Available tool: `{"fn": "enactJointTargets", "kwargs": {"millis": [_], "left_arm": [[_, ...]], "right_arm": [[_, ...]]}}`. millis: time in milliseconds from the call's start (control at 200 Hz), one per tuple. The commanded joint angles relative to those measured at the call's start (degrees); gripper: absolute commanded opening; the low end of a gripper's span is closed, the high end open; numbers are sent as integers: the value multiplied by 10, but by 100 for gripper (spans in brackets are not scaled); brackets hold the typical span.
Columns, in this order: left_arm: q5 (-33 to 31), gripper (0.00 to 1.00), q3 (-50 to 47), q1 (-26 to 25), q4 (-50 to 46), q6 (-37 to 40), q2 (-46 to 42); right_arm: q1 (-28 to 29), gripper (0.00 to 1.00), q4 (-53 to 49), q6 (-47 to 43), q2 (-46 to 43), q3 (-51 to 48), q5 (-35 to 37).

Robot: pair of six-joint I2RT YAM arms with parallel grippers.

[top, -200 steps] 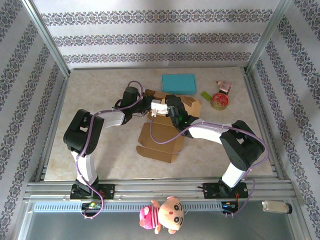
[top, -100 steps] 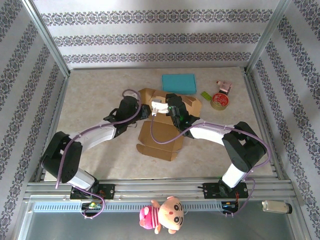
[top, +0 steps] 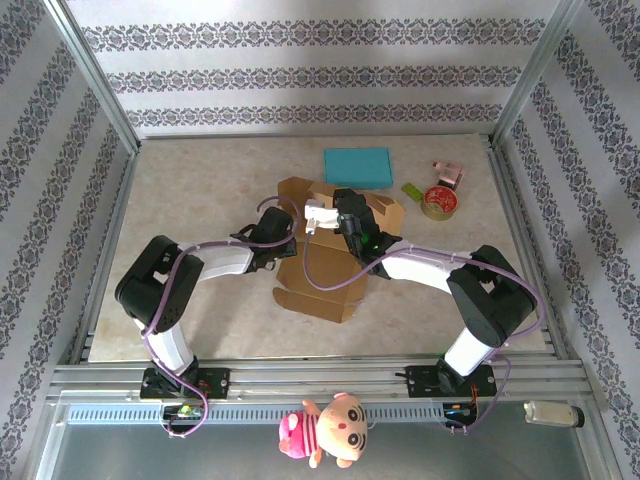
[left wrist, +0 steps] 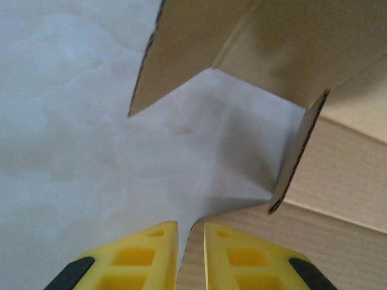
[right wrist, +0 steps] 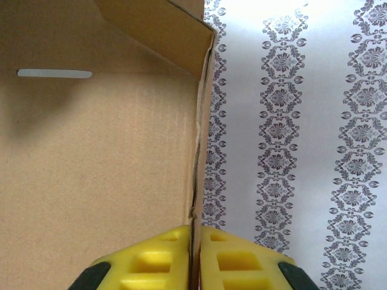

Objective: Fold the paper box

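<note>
The brown cardboard paper box (top: 325,275) lies partly folded at the table's middle, its flat base toward the front and its far flaps raised. My left gripper (top: 285,240) is at the box's left edge; in the left wrist view its yellow fingers (left wrist: 133,260) are slightly open at a thin cardboard edge (left wrist: 199,241), with raised flaps (left wrist: 290,54) ahead. My right gripper (top: 340,210) is at the box's far side; in the right wrist view its fingers (right wrist: 151,260) pinch the edge of an upright panel (right wrist: 97,151).
A teal flat box (top: 357,166) lies at the back. A tape roll (top: 439,202), a green item (top: 412,190) and a small pink object (top: 447,174) sit at the back right. A plush doll (top: 325,430) hangs off the front rail.
My left gripper has come down from the box's far left corner to its left edge. The right gripper has kept hold of the upright panel.
</note>
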Motion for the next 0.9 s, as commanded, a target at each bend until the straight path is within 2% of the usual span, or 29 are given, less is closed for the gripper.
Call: {"fn": "enactJointTargets", "kwargs": {"millis": [0,260,325,435,580,665,790,844,894], "left_arm": [[38,19,31,10,53,32,27],[252,19,15,10,264,2,54],[270,19,19,9,276,-10,75],[264,19,5,13,293,-15,83],[261,22,-58,59,342,-26,-13],[256,27,-68,98,284,4,-91],[165,38,-18,129,80,152,-172],[169,47,6,143,26,218,-174],[206,51,34,159,-14,267,-159]], "right_arm": [[-3,13,14,-8,-16,-6,2],[-2,13,19,1,-12,-3,9],[-2,13,20,8,-13,-2,8],[-2,13,21,7,-10,-3,10],[-7,13,25,-3,-10,-12,17],[-8,13,24,-1,-15,-17,17],[-6,13,25,-9,-18,-23,17],[-6,13,25,-13,-16,-24,19],[-4,13,28,-18,-15,-24,21]]}}
